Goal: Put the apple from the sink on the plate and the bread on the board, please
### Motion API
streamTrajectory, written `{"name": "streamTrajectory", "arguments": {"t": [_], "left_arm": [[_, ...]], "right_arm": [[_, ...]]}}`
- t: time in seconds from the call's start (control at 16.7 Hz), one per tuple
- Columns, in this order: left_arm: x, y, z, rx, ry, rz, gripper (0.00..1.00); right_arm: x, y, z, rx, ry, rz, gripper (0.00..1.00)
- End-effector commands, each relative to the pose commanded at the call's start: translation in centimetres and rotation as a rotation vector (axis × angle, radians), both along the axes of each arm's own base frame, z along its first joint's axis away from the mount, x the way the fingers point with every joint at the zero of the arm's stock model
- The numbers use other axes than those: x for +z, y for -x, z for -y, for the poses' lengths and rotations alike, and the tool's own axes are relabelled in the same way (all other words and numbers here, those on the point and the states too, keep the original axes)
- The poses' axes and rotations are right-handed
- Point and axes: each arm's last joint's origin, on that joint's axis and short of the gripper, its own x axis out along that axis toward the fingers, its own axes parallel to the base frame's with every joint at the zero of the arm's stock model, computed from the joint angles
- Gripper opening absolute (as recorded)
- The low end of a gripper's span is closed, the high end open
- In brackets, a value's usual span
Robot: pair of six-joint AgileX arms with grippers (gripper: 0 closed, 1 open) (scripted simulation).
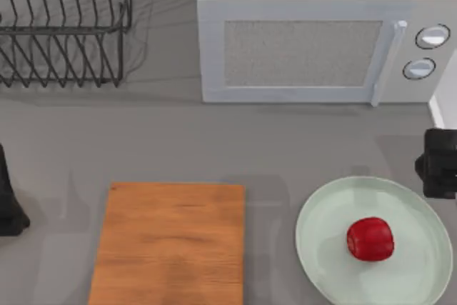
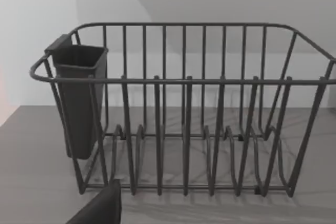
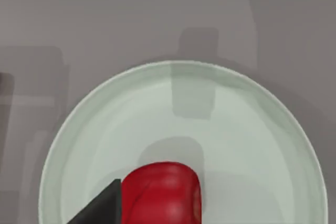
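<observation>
The red apple (image 1: 370,238) lies on the pale mint-green plate (image 1: 325,248) at the front right of the table, at about the plate's middle. In the right wrist view the apple (image 3: 168,192) rests free on the plate (image 3: 236,129). The wooden board (image 1: 170,242) lies bare at the front, left of the plate. My right gripper (image 1: 439,166) hangs at the table's right edge, just behind the plate. At the left edge, level with the board, sits my left gripper (image 1: 11,198). The bread and the sink are out of view.
A white microwave (image 1: 314,41) with its door closed stands at the back right. A dark wire dish rack (image 1: 64,26) stands at the back left; the left wrist view faces this rack (image 2: 184,108) and its dark cutlery cup (image 2: 79,98). Grey tabletop lies between.
</observation>
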Motion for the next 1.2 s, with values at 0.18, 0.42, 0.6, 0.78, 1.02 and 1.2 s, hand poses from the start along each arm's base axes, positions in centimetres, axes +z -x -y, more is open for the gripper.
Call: {"name": "streamTrajectory", "arguments": {"t": [0.18,0.42,0.6,0.78,1.02,1.2], "left_arm": [[0.0,0.0,0.0,0.000,0.000,0.000,1.00],[0.0,0.0,0.0,0.000,0.000,0.000,1.00],[0.0,0.0,0.0,0.000,0.000,0.000,1.00],[0.0,0.0,0.0,0.000,0.000,0.000,1.00],[0.0,0.0,0.0,0.000,0.000,0.000,1.00],[0.0,0.0,0.0,0.000,0.000,0.000,1.00]], "right_arm": [[-1.2,3.1,2.8,-0.024,-0.021,0.286,1.00],[-4.4,6.0,5.2,-0.075,0.026,0.648,1.00],[-6.8,7.0,6.2,-0.117,0.092,0.854,1.00],[-8.5,7.2,6.7,-0.146,0.149,0.969,1.00],[-8.8,7.2,6.8,-0.152,0.162,0.993,1.00],[-8.8,7.2,6.8,-0.152,0.162,0.993,1.00]]}}
